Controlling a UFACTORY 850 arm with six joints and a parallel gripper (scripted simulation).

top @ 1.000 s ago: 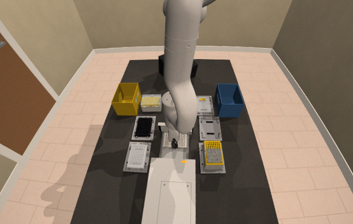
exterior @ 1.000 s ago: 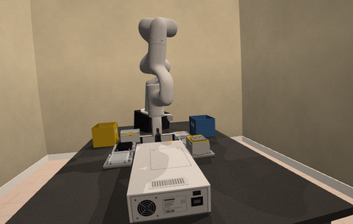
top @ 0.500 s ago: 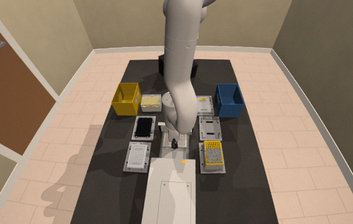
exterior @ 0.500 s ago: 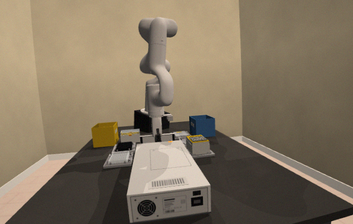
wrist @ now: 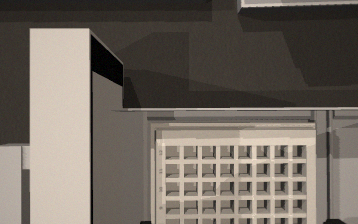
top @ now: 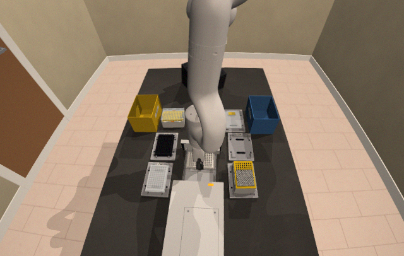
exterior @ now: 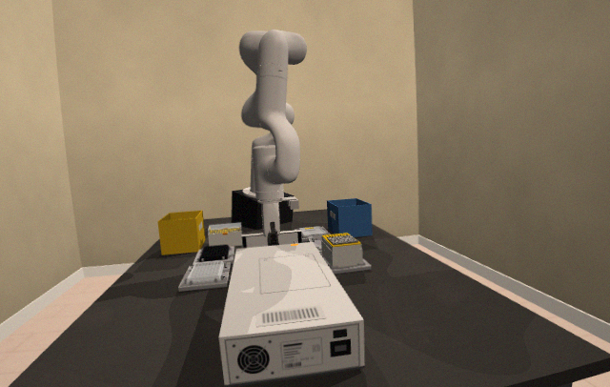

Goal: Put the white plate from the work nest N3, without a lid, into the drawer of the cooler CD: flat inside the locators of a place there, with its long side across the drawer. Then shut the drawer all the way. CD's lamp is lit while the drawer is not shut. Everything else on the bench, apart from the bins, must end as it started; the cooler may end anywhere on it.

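Note:
The cooler CD [top: 194, 197] [exterior: 288, 283] stands at the near middle with its drawer [top: 199, 176] pulled out and its lamp [top: 210, 185] [exterior: 294, 244] lit orange. A white plate [top: 210, 162] [wrist: 230, 136] without a lid lies in the drawer, in the place nearer the drawer front [wrist: 60, 125], with its long side across the drawer. It looks flat; its lower part is cut off in the wrist view. My gripper [top: 199, 159] [exterior: 273, 236] [wrist: 239, 221] is open, low over the plate, its fingertips on either side of the plate's short width. The arm hides one finger in the top view.
An empty nest [top: 240, 150] is on the right, between a nest with a clear item [top: 233, 122] and a yellow-topped tip rack [top: 244, 178]. On the left are a tip rack [top: 173, 117], a black plate [top: 165, 145] and a whitish plate [top: 156, 178]. Yellow [top: 144, 122] and blue [top: 263, 125] bins stand farther out.

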